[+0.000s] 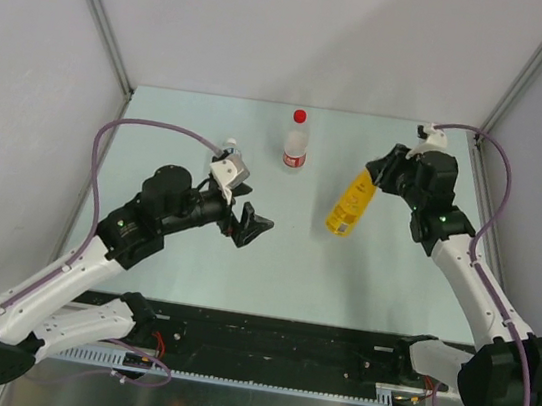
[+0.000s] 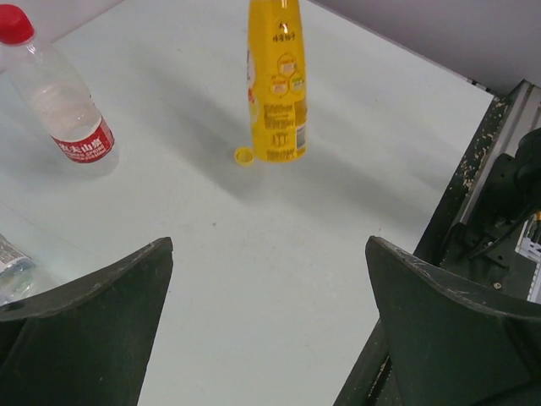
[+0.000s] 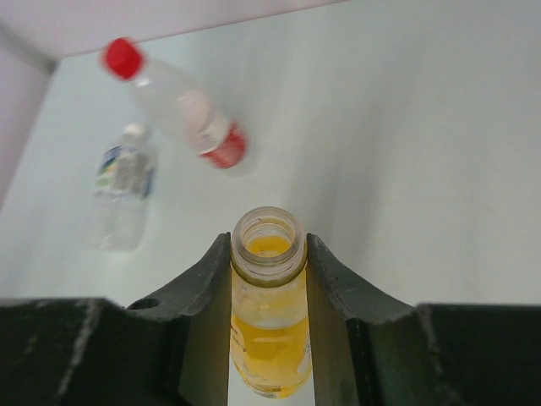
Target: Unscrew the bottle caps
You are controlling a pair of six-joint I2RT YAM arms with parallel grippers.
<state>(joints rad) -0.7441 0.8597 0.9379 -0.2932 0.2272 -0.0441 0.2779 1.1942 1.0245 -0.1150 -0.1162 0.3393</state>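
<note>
- Top view: the left gripper (image 1: 249,225) hangs over the pale table (image 1: 169,280) with its jaws spread and nothing between them.
- The right gripper (image 1: 380,171) is pressed onto the neck of the yellow bottle (image 1: 348,206), which it holds tilted in the air right of the table's middle.
- The red-label bottle (image 1: 297,146) stands near the far edge with its red cap (image 1: 300,116) on, well apart from both grippers.
- Just behind the left wrist, only the white cap (image 1: 229,143) and part of the label of the blue-label bottle show.
- Left wrist view: the two dark fingers (image 2: 93,313) stand wide apart at the bottom corners, with bare table between them.
- Ahead, the yellow bottle (image 2: 277,93) is held tilted above the table, base down. The yellow cap (image 2: 243,155) lies on the table and shows just beside that base, on its left.
- The red-label bottle (image 2: 66,106) stands at upper left with its red cap (image 2: 14,24) on. A sliver of the blue-label bottle (image 2: 8,275) shows at the left edge.
- Right wrist view: the fingers (image 3: 203,288) pinch the yellow bottle (image 3: 269,338) on both sides of the neck. Its mouth is open, with yellow liquid visible inside.
- Beyond it are the red-label bottle (image 3: 190,114) with its red cap (image 3: 123,57) and, blurred, the blue-label bottle (image 3: 122,190) with its white cap (image 3: 133,131) on.
</note>
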